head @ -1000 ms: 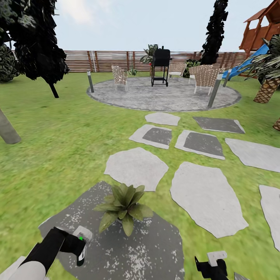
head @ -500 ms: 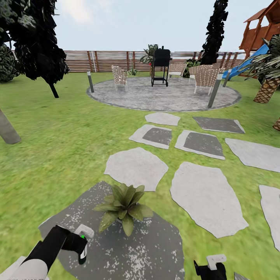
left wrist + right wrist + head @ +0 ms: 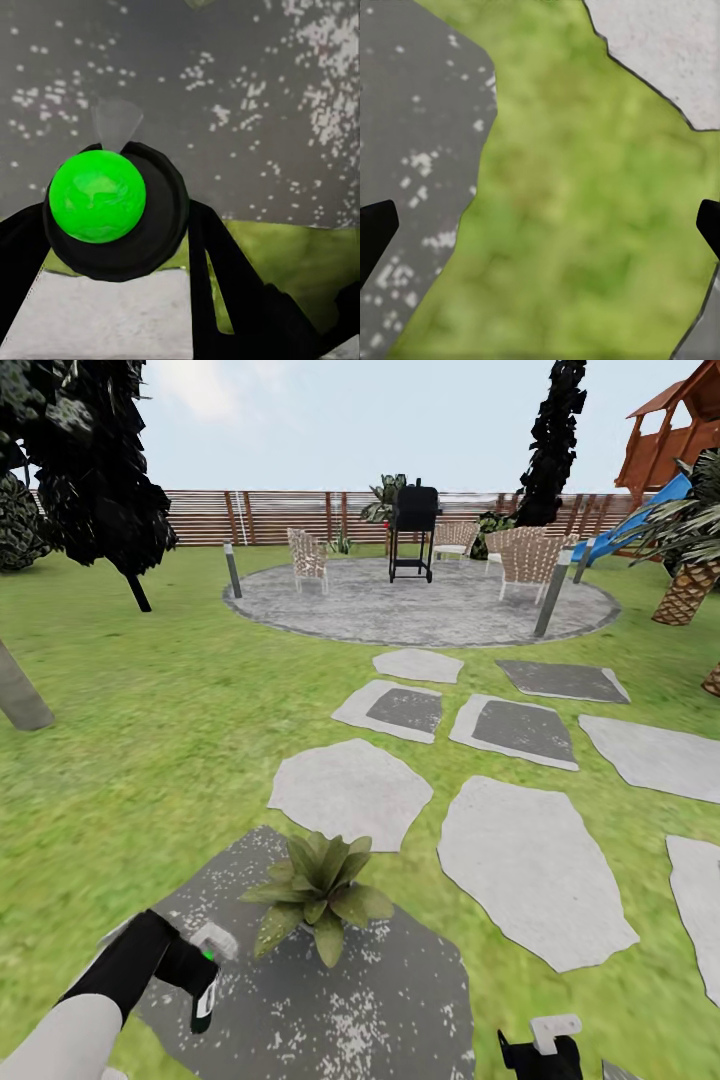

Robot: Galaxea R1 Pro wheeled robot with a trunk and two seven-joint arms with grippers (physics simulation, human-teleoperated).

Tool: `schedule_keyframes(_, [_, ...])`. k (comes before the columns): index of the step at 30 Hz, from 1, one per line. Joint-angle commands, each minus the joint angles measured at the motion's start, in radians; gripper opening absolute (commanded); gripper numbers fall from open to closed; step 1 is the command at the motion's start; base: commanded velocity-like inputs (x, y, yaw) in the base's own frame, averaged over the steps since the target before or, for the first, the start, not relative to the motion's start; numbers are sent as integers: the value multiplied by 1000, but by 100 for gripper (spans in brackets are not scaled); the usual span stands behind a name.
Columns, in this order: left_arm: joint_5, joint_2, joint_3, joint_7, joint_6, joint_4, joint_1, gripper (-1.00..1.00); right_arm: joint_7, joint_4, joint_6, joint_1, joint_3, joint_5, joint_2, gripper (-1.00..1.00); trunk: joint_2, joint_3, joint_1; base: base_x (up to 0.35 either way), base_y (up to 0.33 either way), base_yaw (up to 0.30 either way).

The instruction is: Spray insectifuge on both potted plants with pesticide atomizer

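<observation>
L gripper (image 3: pixel 197 972) clamped on slim dark pesticide atomizer (image 3: pixel 205 992), green-marked. R gripper (image 3: pixel 545 1048) spread wide, empty. Leafy potted plant (image 3: pixel 317 891) on dark speckled stone (image 3: pixel 350 1000), lawn (image 3: pixel 150 730) around.

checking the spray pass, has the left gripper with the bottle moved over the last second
Yes. In the head view the left gripper, holding the pesticide atomizer, has slid slightly up, while the potted plant stays put on its dark speckled stone.

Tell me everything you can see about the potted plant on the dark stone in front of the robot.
The potted plant is a low rosette of broad, pointed green leaves, some paler at the tips, standing upright on the dark speckled stepping stone. Its pot is hidden under the leaves. Nothing touches it; the left gripper with the atomizer is beside it.
</observation>
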Motion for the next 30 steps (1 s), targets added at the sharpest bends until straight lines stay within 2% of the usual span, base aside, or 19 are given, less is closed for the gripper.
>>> schedule_keyframes(1, [-6, 5, 4, -9, 5, 0, 1, -100, 3, 1, -4, -1, -9, 6, 0, 100, 0, -1, 0, 0, 0, 0])
schedule_keyframes(6, [-10, 12, 5, -13, 3, 6, 22, -100, 4, 2, -4, -1, -9, 7, 0, 100, 0, -1, 0, 0, 0, 0])
schedule_keyframes(11, [-10, 10, 8, -16, 18, -2, 12, -100, 5, 2, -4, -1, -9, 7, 0, 100, 0, -1, 0, 0, 0, 0])
schedule_keyframes(13, [-17, 3, 7, -21, 38, -19, -30, -100, 5, 2, -4, -1, -9, 7, 0, 100, 0, -1, 0, 0, 0, 0])
schedule_keyframes(15, [-39, -1, 3, -44, 75, -23, -71, -100, 5, 2, -4, -1, -9, 7, 0, 100, 0, -1, 0, 0, 0, 0])
schedule_keyframes(16, [-54, -3, -5, -60, 86, -25, -83, -100, 5, 2, -4, -1, -9, 7, 0, 100, 0, -1, 0, 0, 0, 0])
schedule_keyframes(18, [-102, -5, -60, -137, 100, -30, -114, -100, 4, 2, -4, -1, -9, 7, 0, 100, 0, -1, 0, 0, 0, 0])
schedule_keyframes(20, [-130, -5, -106, -210, 105, -33, -136, -100, 5, 2, -4, -1, -9, 7, 0, 100, 0, -1, 0, 0, 0, 0])
schedule_keyframes(22, [-146, -3, -132, -249, 108, -46, -145, -100, 5, 2, -3, -1, -9, 7, 0, 100, 0, -1, 0, 0, 0, 0])
schedule_keyframes(27, [-156, 7, -145, -260, 107, -51, -138, -100, 5, 2, -3, -1, -9, 7, 0, 100, 0, -1, 0, 0, 0, 0])
schedule_keyframes(30, [-157, -2, -157, -261, 108, -51, -138, -100, 5, 2, -3, -1, -9, 8, 1, 100, 0, -1, 0, 0, 0, 0])
